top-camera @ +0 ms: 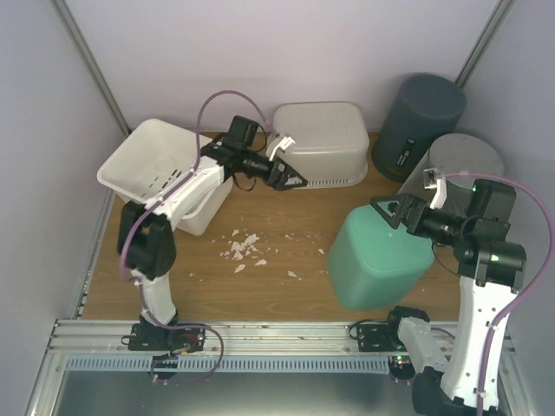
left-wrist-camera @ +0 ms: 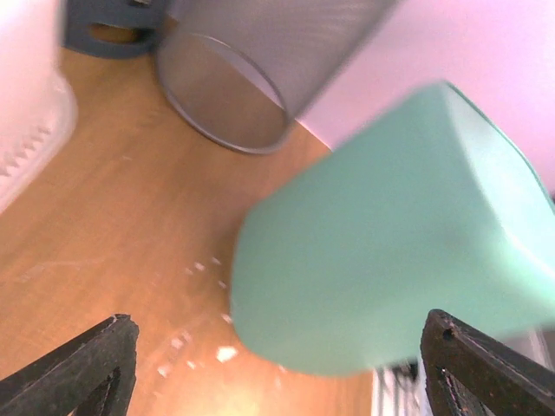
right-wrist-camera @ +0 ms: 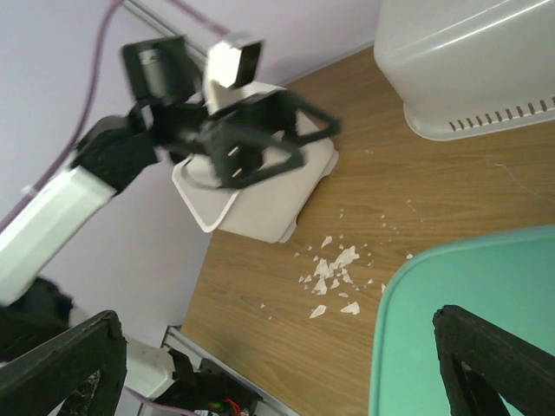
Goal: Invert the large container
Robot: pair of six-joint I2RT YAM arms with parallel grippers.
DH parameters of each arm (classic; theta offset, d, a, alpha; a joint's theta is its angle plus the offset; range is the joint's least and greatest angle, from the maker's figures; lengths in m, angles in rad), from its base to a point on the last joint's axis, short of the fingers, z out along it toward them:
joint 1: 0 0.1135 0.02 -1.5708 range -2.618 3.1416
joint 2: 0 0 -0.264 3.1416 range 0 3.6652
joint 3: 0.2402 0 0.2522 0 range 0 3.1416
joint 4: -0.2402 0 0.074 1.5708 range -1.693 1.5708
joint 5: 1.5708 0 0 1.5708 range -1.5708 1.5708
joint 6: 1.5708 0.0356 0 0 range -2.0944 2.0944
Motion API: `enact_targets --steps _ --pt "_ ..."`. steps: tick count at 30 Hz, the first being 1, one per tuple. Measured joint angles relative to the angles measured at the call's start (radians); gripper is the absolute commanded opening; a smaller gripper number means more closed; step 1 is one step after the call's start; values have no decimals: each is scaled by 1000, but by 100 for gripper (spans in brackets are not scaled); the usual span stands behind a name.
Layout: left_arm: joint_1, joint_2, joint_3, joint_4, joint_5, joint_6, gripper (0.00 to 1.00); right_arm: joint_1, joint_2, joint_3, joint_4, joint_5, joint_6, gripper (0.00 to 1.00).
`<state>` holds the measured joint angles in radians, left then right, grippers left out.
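Green container [top-camera: 381, 260]: near-right part of the table [top-camera: 286, 225], closed base facing up, no opening in view.
Seating: whether it sits flat or tipped, cannot tell.
Right gripper [top-camera: 388, 213]: jaws spread wide, holding nothing, at the container's far upper edge; contact not clear.
Left gripper [top-camera: 293, 176]: jaws wide apart, empty, up off the table at far centre, pointing right.
White basket [top-camera: 152, 165]: far left, upright, open mouth facing up, behind the left arm.
White bin [top-camera: 321, 139]: far centre, upturned, slotted rim on the table.
Dark bin [top-camera: 421, 121]: far-right corner.
Mesh bin [top-camera: 464, 160]: just near the dark bin, behind the right gripper.
White scraps [top-camera: 244, 249]: scattered mid-table, left of the green container.
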<state>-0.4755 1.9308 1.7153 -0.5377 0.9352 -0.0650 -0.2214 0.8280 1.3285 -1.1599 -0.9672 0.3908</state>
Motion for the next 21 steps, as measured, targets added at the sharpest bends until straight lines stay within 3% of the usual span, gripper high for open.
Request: enact_targets --steps 5,8,15,21 --pt "-62 -204 -189 -126 72 222 88 3 34 9 -8 47 -21 96" --pt "-145 -235 -251 -187 105 314 88 4 72 50 -6 98 -20 96" --pt "-319 -166 -275 -208 147 383 88 7 195 174 44 182 -14 96" --pt "-367 -8 -228 -152 159 338 88 16 250 242 71 208 -13 97"
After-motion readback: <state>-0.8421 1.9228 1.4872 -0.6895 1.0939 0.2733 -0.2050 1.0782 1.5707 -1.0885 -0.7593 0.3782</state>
